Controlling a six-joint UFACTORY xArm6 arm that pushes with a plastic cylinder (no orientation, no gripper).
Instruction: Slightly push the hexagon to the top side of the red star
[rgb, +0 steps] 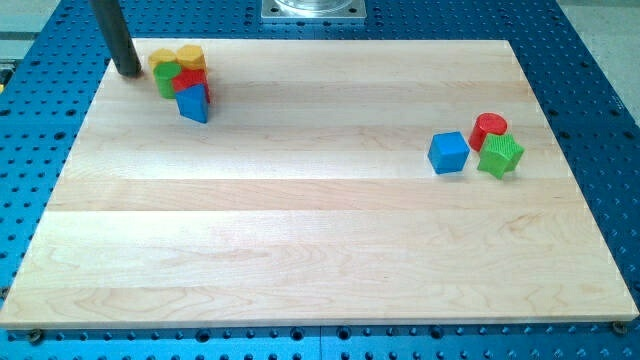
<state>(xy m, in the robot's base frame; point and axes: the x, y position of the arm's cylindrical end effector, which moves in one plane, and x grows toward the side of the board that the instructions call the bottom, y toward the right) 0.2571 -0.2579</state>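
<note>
A cluster of blocks sits at the board's top left. A yellow hexagon (191, 55) touches the top edge of a red star (190, 80). A second yellow block (163, 60), shape unclear, lies to the left of the hexagon. A green block (165, 82) is to the left of the red star, and a blue block (194, 104) is just below it. My tip (128, 73) rests on the board's top left corner, a little to the left of the second yellow block and apart from it.
A second group lies at the view's right: a blue cube (449, 152), a red cylinder (489, 127) and a green star (500, 156). The wooden board (320, 230) lies on a blue perforated table (40, 120). A metal mount (312, 9) sits at the top.
</note>
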